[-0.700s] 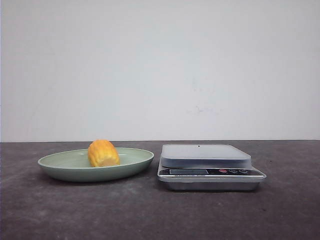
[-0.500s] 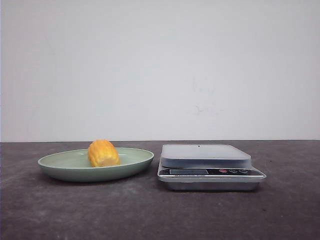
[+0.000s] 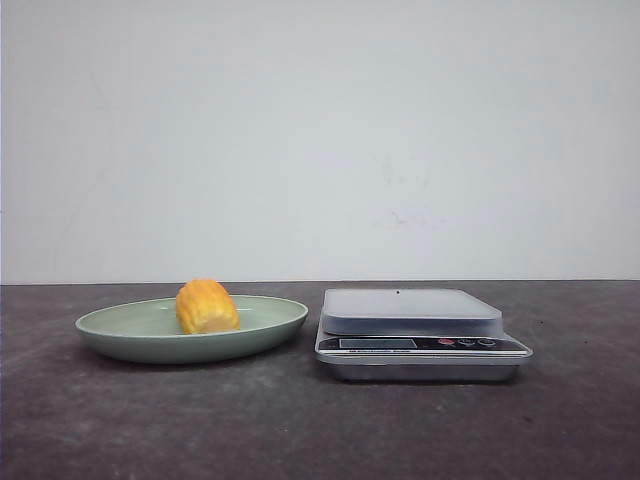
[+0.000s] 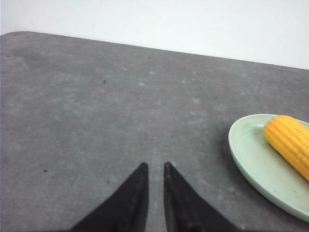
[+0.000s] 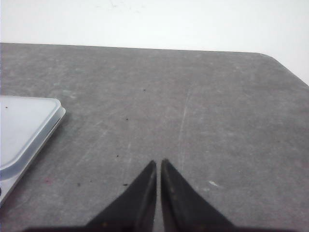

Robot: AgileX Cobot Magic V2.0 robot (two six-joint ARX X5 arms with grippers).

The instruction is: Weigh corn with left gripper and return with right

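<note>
A stubby yellow-orange corn (image 3: 206, 306) lies in a pale green plate (image 3: 130, 338) on a dark grey bench (image 3: 300, 420), just left of a silver kitchen scale (image 3: 420, 330). The left tool (image 4: 154, 166) and right tool (image 5: 159, 162) each hang over bare bench, fingers nearly pressed together, holding nothing.

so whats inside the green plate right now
A single stubby yellow-orange corn cob lies inside the shallow pale green plate, nothing else visible. The plate surface directly beneath the cob is covered.
</note>
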